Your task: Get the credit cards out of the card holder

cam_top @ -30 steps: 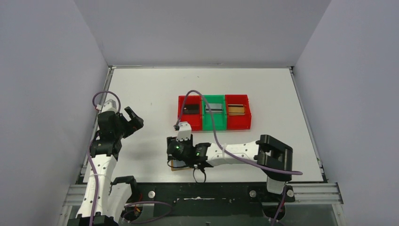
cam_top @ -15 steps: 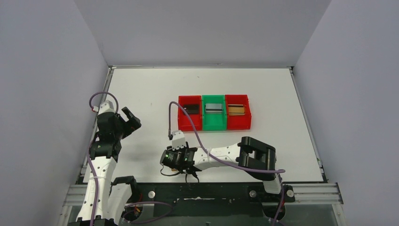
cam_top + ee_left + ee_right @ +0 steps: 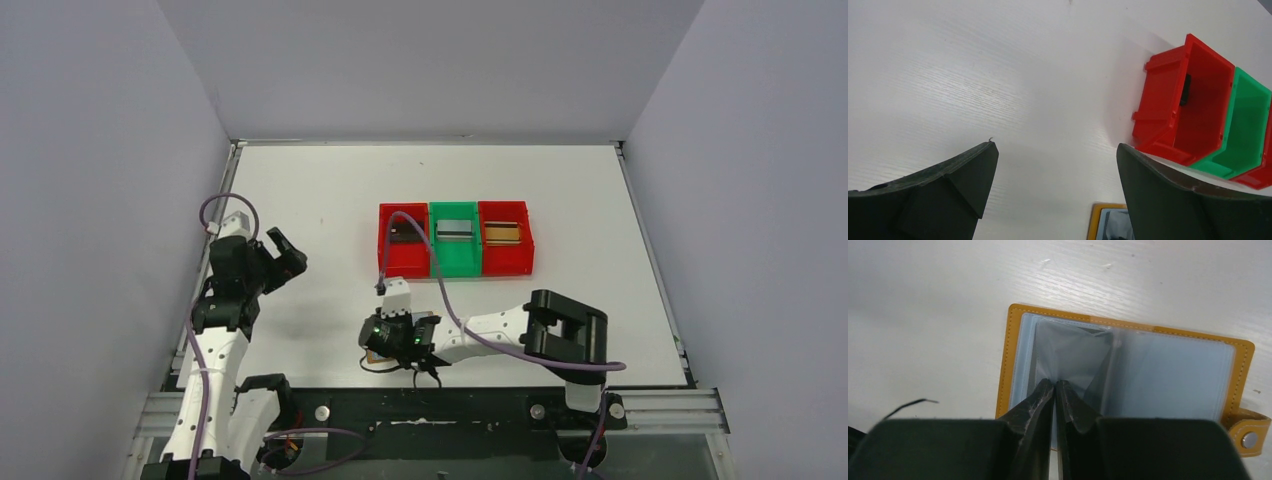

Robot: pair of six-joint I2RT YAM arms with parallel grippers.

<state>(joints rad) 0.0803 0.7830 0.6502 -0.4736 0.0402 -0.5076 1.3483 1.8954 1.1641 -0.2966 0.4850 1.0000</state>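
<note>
- Tan card holder (image 3: 1173,370) lies open, near edge; right tool (image 3: 1055,382) pinches its pale pocket, seemingly probing.
- Left tool (image 3: 1055,146) hangs wide.
- Next: lift that pocket gently.

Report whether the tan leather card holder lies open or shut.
Open: the tan leather card holder lies spread flat, both pale blue-grey inner pockets showing, snap tab unfastened.

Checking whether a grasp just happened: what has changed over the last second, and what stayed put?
The right gripper shifted slightly left, then back right, over the open card holder, and closed its jaws, seemingly pinching a clear inner pocket. The left gripper stayed open and raised; the cards stayed in the bins.
</note>
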